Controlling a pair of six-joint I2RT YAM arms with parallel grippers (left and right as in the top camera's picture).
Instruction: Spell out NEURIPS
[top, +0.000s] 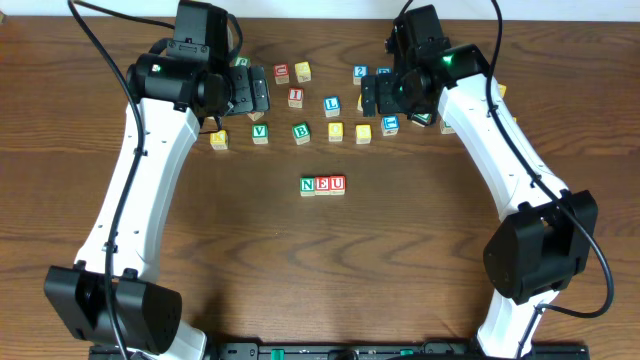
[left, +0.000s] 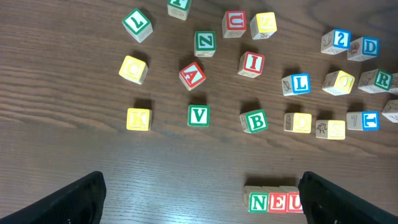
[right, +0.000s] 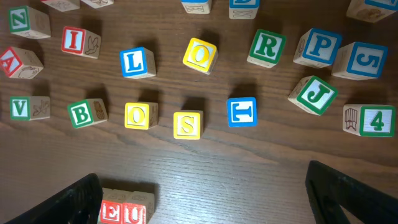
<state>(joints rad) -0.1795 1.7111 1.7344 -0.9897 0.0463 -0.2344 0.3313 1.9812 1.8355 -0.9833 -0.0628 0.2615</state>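
Note:
Three cubes reading N, E, U (top: 322, 185) stand side by side in a row at mid-table, also seen as the N E U row (left: 277, 202) low in the left wrist view. Among the loose cubes at the back lie a green R (right: 267, 46), a blue P (right: 320, 46), a red I (right: 74, 40) and a yellow S (right: 188, 124). My left gripper (top: 255, 92) hovers over the back-left cubes, open and empty (left: 202, 193). My right gripper (top: 383, 95) hangs over the back-right cubes, open and empty (right: 205, 186).
Other letter and number cubes are scattered along the back: blue L (right: 135, 62), green B (right: 84, 113), green V (left: 199, 115), yellow K (left: 138, 119), red A (left: 192, 75), green J (right: 313, 94), green 4 (right: 373, 120), blue T (right: 241, 112).

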